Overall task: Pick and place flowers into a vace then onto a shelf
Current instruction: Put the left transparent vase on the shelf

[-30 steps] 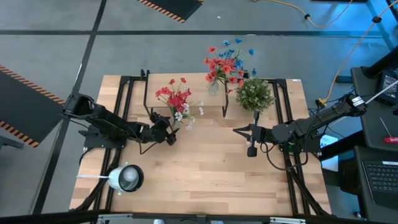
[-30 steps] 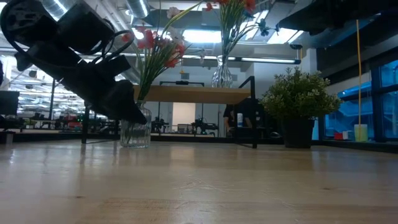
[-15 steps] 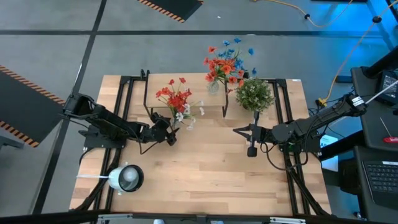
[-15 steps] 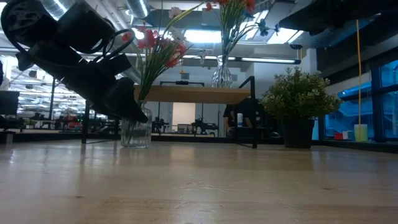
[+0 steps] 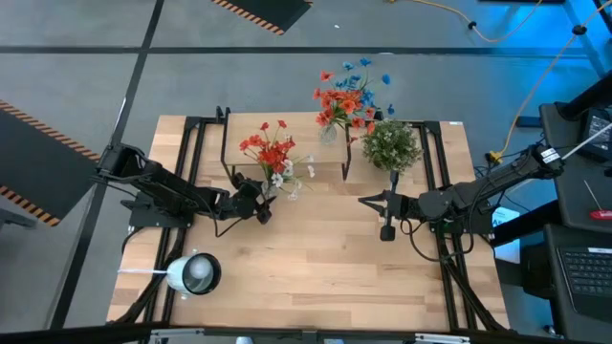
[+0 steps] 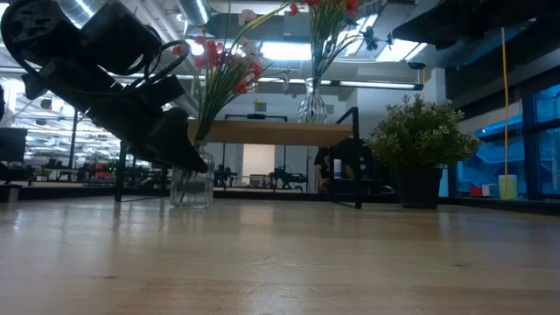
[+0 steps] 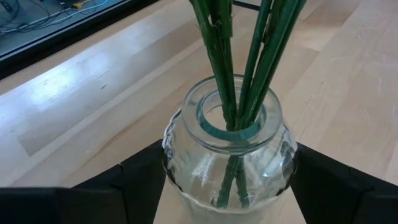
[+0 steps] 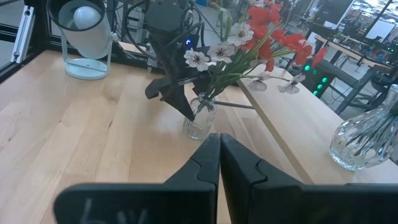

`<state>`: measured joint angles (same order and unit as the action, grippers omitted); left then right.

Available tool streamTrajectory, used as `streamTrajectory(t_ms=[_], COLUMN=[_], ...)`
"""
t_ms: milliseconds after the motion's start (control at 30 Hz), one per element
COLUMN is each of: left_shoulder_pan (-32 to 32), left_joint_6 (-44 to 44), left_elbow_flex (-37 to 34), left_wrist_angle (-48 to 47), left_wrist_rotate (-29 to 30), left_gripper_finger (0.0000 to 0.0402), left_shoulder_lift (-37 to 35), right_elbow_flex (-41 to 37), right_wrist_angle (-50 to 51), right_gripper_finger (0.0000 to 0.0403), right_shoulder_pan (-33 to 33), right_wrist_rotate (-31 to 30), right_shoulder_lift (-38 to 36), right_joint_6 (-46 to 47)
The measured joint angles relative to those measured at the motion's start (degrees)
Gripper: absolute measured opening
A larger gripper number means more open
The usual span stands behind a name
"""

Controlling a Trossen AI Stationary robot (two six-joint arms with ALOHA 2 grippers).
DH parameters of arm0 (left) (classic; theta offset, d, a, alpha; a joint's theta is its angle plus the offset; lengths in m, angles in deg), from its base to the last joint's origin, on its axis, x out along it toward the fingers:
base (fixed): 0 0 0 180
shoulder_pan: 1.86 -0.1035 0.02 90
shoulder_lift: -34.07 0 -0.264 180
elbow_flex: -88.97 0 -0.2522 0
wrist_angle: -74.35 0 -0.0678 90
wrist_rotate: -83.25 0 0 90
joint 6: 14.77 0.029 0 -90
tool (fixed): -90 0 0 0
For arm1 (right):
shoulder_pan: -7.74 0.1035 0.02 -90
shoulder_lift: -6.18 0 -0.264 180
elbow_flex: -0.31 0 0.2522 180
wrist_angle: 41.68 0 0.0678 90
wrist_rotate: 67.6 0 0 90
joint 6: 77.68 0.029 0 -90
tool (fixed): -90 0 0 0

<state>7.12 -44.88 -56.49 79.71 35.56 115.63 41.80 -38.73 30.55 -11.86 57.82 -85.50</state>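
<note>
The little glass vase [image 7: 227,155] stands on the table [image 5: 316,277] right by the front edge of the shelf [image 6: 280,132], with the red and cream flowers [image 5: 273,153] already in it. The left gripper [image 7: 227,186] has one finger on each side of the vase's round belly, and the fingers [image 7: 140,177] look like they touch the glass, so I think it is clamped on the vase. Glass is hard, smooth and slippery, and it could break if it fell. The belly, below the narrow neck, looks like the best place to hold it. The flowers are light, but they stand tall and lean over, so the vase may want to tip. The shelf already has another glass vase [image 5: 329,132] of red and blue flowers on it, and a bushy green plant [image 5: 391,145] stands at its end. The open room is on the shelf's near end, close to the black legs [image 5: 227,143]. The right gripper [image 8: 219,152] waits high near the plant, its fingers pressed together on nothing. A white lamp [image 5: 194,273] sits well apart.
</note>
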Motion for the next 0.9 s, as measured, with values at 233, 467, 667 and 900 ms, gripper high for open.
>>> streamTrajectory(t_ms=[233,467,667,900], left_shoulder_pan=[1.9,3.7,4.2,4.2], left_joint_6=[0.6,3.5,4.4,4.7], left_elbow_flex=[-0.1,-0.1,-0.1,4.4], left_wrist_angle=[-0.3,-0.1,-1.2,-13.6], left_wrist_rotate=[-0.1,-1.2,-4.0,-3.8], left_gripper_finger=[0.0284,0.0284,0.0284,0.0284], left_shoulder_lift=[-1.3,-6.8,-11.3,-15.6], right_elbow_flex=[0.0,0.0,0.0,0.0], right_wrist_angle=[0.0,0.1,0.2,0.2], right_gripper_finger=[0.0016,0.0016,0.0016,0.0016], right_shoulder_pan=[0.0,0.0,0.0,0.0], right_wrist_rotate=[0.0,0.0,0.0,0.0], right_shoulder_lift=[0.0,0.0,0.0,0.0], right_joint_6=[0.0,0.0,0.0,0.0])
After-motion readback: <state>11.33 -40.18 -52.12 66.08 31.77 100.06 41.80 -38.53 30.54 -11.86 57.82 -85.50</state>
